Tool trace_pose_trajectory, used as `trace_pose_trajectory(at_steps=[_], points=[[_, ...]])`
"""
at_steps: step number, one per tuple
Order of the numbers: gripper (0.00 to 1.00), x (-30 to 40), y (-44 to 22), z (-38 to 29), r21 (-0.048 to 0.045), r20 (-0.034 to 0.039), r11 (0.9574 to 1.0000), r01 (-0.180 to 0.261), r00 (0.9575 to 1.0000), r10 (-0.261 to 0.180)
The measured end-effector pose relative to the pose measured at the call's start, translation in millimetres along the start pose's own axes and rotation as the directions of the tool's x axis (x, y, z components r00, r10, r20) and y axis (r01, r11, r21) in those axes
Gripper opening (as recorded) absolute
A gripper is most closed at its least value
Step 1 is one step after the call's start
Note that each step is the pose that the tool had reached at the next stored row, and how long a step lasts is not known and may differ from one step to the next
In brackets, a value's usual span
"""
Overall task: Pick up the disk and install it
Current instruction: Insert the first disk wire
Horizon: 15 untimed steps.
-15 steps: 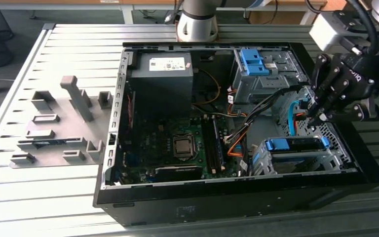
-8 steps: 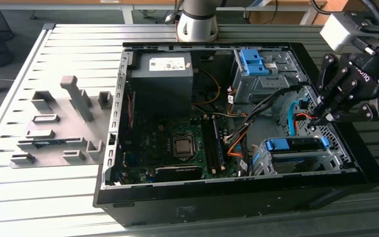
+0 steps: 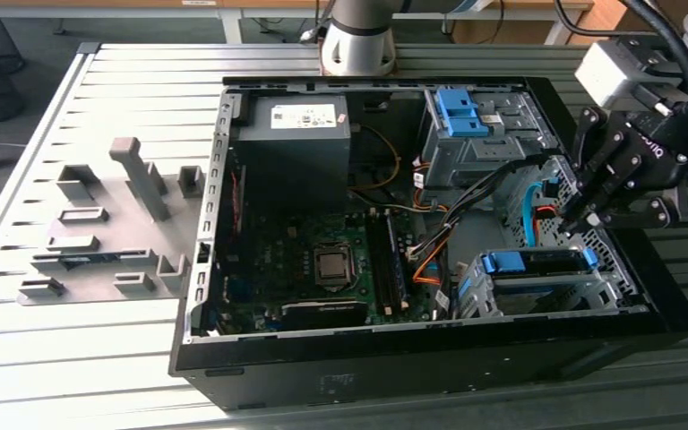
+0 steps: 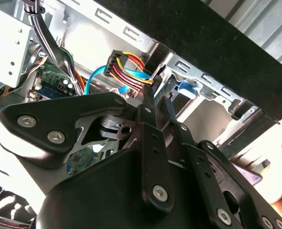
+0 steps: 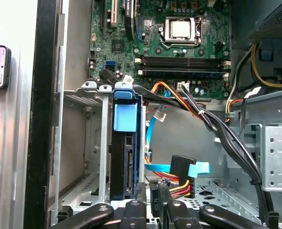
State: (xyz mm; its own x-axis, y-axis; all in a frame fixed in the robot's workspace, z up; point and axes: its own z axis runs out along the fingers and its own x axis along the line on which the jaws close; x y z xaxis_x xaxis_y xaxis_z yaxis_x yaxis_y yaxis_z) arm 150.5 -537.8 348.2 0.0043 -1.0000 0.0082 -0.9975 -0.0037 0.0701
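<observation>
While the gripper (image 3: pixel 586 218) hangs over the open PC case (image 3: pixel 440 358) at the exterior view's right, its black linkage sits just above the front drive cage (image 3: pixel 547 291). The disk (image 3: pixel 537 262) w/ blue rails is seated in that cage, its blue end handle facing up; in the first wrist view it (image 5: pixel 125 143) stands edge-on in the slot between the metal cage walls, blue tab on the end nearest the motherboard (image 5: pixel 179 43). Gripper fingers: partly open (second wrist view has mostly the black linkage (image 4: pixel 150 157)), and nothing is visibly held. A blue SATA cable (image 5: pixel 179 168) and a multicolour power connector (image 5: pixel 172 191) lie beside the disk, near the cage floor. Further back in the case, a second cage carries a bare blue bracket (image 3: pixel 458 112), next to the black PSU box (image 3: pixel 294 143). Grey fixture blocks (image 3: pixel 105 233) sit on the slatted table (image 3: pixel 33 358), right beside the case.
</observation>
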Motion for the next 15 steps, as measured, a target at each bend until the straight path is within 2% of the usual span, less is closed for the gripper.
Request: trace_pose_trajectory(at_steps=[2, 6, 12, 13, 15], points=[[0.25, 0.0, 0.0, -0.4, 0.0, 0.0027, 1.0, 0.0, 1.0, 0.0], [0.25, 0.0, 0.6, -7.3, 0.0, 0.0039, 1.0, 0.0, 1.0, 0.0], [0.26, -0.4, 0.5, -5.5, 0.0, 0.004, 1.0, 0.0, 1.0, 0.0], [0.32, -0.5, 0.4, -4.4, 0.0, 0.004, 1.0, 0.0, 1.0, 0.0], [0.32, -1.0, 0.3, -2.1, 0.0, 0.0042, 1.0, 0.0, 1.0, 0.0]])
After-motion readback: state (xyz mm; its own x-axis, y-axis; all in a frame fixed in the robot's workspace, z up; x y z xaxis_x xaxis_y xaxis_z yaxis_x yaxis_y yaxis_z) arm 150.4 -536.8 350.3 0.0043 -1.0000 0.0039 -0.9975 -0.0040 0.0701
